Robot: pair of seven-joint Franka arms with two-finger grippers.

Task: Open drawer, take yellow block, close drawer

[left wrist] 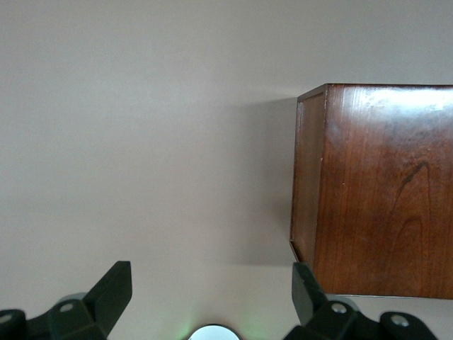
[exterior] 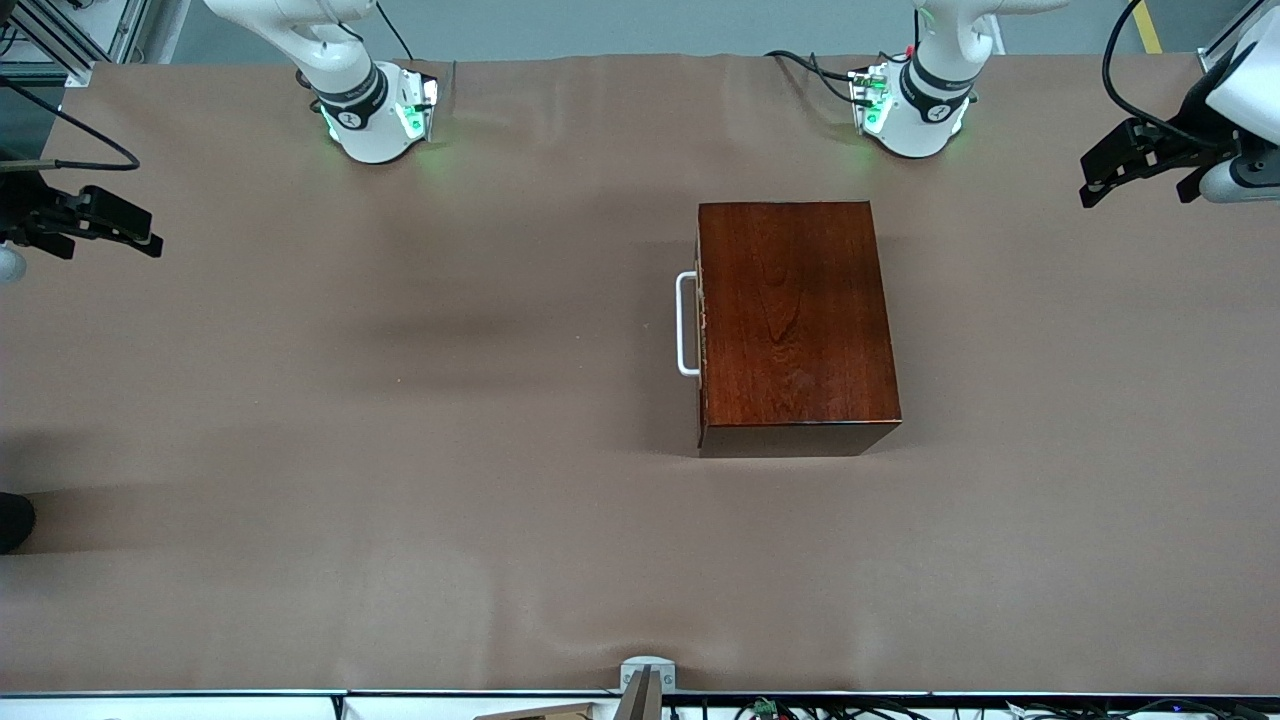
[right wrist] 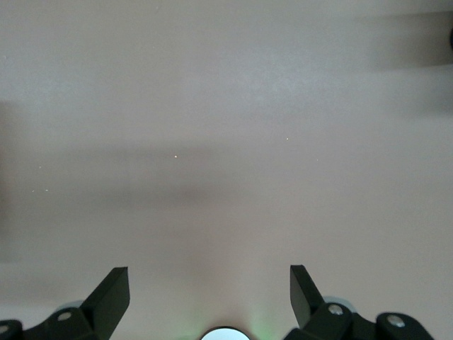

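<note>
Both pairs of fingers are spread wide and empty — the left gripper (left wrist: 212,297) held over bare table (exterior: 400,420) at its own arm's end, the right gripper (right wrist: 210,297) likewise at its end — while the drawer (exterior: 702,330) is seen shut in the wooden box (exterior: 795,320), its white handle (exterior: 686,324) facing the right arm's end.

Glossy reddish-brown grained wooden box (exterior: 795,315), white handle (exterior: 686,324), on a dull brown table (exterior: 400,450).

Robotics lab bench: two white arm bases (exterior: 375,110) with green status lights bolted to a table under brown cloth (exterior: 400,450), aluminium framing (exterior: 70,40) at one corner, loose cables (exterior: 900,708) along the near edge.
</note>
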